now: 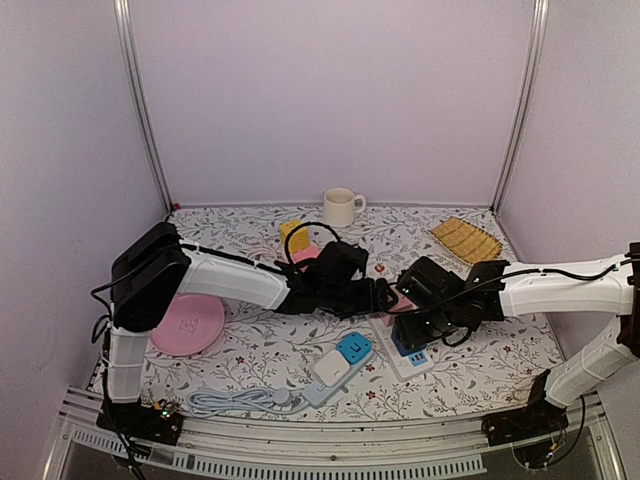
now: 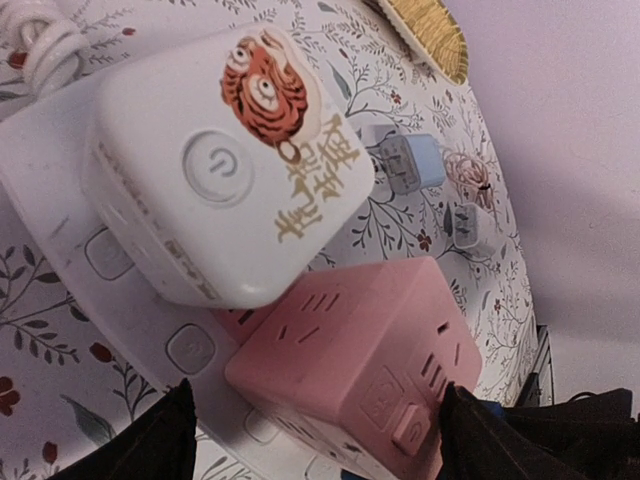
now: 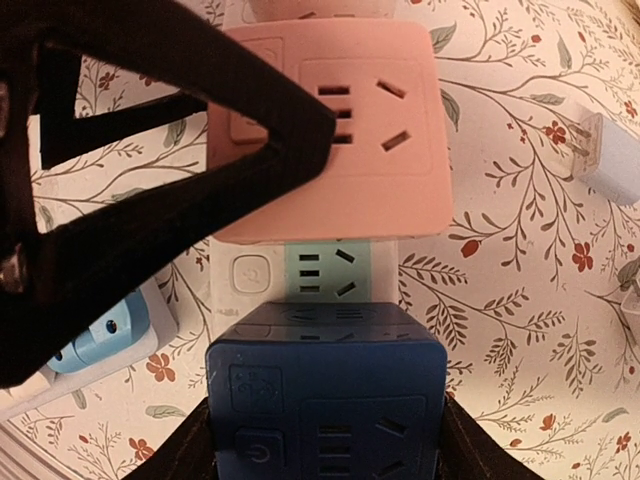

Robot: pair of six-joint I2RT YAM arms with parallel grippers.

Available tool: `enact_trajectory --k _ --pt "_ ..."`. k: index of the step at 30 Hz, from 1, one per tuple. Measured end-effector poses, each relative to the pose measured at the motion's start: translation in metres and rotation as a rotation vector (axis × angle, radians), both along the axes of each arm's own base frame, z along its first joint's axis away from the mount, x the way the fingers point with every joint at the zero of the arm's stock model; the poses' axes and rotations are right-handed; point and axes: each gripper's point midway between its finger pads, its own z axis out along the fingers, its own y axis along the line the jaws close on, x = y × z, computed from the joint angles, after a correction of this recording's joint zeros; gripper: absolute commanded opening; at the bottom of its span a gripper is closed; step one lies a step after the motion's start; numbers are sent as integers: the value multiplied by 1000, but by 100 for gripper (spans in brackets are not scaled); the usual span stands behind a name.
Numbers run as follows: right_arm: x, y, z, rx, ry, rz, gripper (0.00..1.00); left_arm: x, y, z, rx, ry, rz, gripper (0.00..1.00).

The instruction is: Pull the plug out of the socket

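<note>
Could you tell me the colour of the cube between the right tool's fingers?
The cube is dark blue; right wrist view shows it best.

I log the pink cube plug (image 3: pixel 350 150) and navy cube (image 3: pixel 330 390) as smooth matt plastic, the white cube (image 2: pixel 200 200) faintly glossy, and the desk (image 1: pixel 250 350) covering matt and printed.

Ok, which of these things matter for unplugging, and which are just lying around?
Job: white power strip, dark blue cube plug, pink cube plug, tiger-sticker cube plug.
Lying about: mug, pink plate, yellow woven mat, second power strip, small charger.
</note>
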Motion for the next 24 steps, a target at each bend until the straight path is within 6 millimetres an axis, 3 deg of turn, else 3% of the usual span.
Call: enact_trajectory --k 6,24 --pt "0 0 1 2 -2 1 37 0 1 -1 -9 3 2 84" --pt "9 -5 9 50 13 -11 29 3 4 -6 -54 -7 27 84"
